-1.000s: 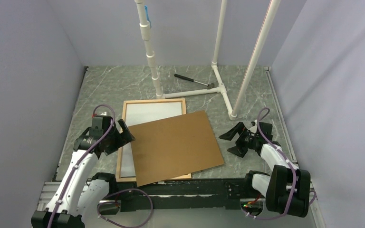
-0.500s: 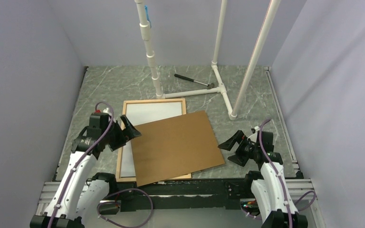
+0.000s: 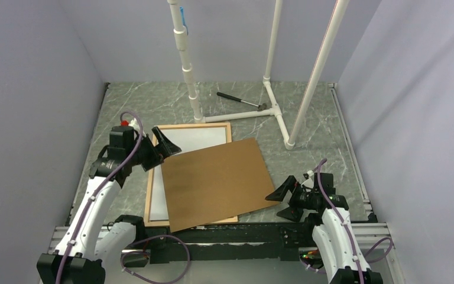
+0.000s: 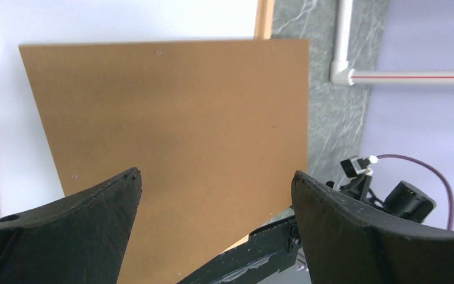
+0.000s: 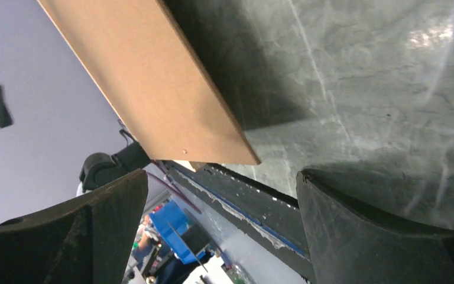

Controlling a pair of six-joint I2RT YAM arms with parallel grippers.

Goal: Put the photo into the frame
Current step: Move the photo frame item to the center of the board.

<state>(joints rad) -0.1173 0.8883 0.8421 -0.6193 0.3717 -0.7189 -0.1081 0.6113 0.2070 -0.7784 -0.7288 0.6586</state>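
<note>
The light-wood frame (image 3: 153, 177) lies flat on the left of the table. A white sheet (image 3: 189, 139) fills it, seemingly the photo's plain back; no printed side shows. A brown backing board (image 3: 219, 180) lies askew over the frame and sticks out to the right. My left gripper (image 3: 159, 151) hovers open over the board's far left corner; from its wrist I see the board (image 4: 183, 118), the white sheet (image 4: 124, 21) and the frame's edge (image 4: 264, 18) below the left gripper (image 4: 216, 173). My right gripper (image 3: 278, 203) stands open just right of the board's near right corner (image 5: 153, 83), holding nothing.
A white PVC pipe stand (image 3: 272, 110) rises at the back, with a small hammer (image 3: 239, 100) lying beside it. Grey enclosure walls close in left and right. A black rail (image 3: 242, 232) runs along the near edge of the marbled table (image 5: 360, 89).
My left gripper has risen and moved farther in over the frame's left edge. My right arm has swung toward the near edge and leftward, up to the board's corner. Both stayed open.
</note>
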